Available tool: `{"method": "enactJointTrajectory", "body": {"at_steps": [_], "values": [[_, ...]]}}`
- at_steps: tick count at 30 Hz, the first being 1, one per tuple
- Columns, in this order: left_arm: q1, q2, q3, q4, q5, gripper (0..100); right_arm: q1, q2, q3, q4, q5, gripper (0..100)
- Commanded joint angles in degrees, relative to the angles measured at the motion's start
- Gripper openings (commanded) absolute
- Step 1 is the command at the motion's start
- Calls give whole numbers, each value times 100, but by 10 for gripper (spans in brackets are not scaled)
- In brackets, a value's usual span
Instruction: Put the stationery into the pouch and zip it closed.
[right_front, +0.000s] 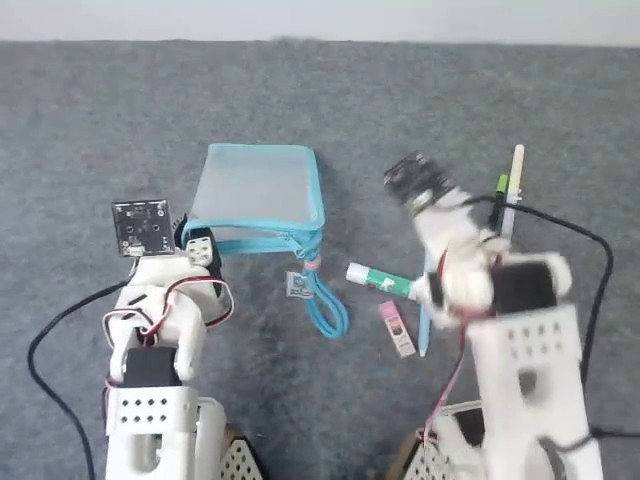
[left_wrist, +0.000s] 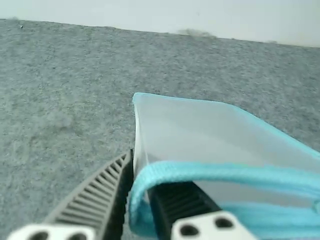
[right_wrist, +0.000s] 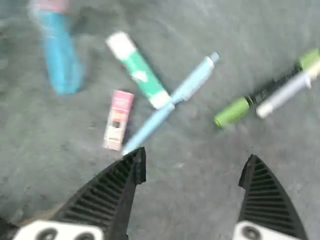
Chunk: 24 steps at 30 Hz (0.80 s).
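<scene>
Loading has not begun. The left gripper (left_wrist: 144, 176) has its fingers clamped on the pouch (right_front: 258, 190) at its zip-edge corner. Beside the pouch, a glue stick (right_wrist: 139, 70), eraser (right_wrist: 118, 120), blue pen (right_wrist: 172, 100) and 2 markers (right_wrist: 232, 111) lie on the bench (right_front: 100, 120). The right gripper (right_wrist: 196, 155) hangs over them, fingers spread wide. Next it must drop onto 1 item and close.

Lighting's bright, soft and even, looks like it's coming from overhead onto the grey fuzzy table cover (right_front: 100, 120). Only faint, soft-edged shadows tuck in beside the translucent blue-trimmed zip pouch (right_front: 255, 190).
</scene>
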Motion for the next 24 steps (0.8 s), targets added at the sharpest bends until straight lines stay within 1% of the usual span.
{"method": "enactJointTrajectory", "body": {"at_steps": [1,4,8,13,18,24], "values": [[-35,-35,-215,-123,79,11,892,1051,-273,-848,-35,301],[-26,-35,-163,-123,62,11,1367,2009,-387,-1525,-18,301],[-18,-44,-154,-132,62,11,1648,3160,-1020,-1982,-26,299],[-18,-44,-154,-132,53,11,1745,4391,-2075,-1930,-88,299],[-18,-44,-154,-132,53,11,1921,5393,-3182,-1710,-721,299],[-18,-44,-154,-132,53,11,1982,6404,-3903,-1675,-897,299]]}}
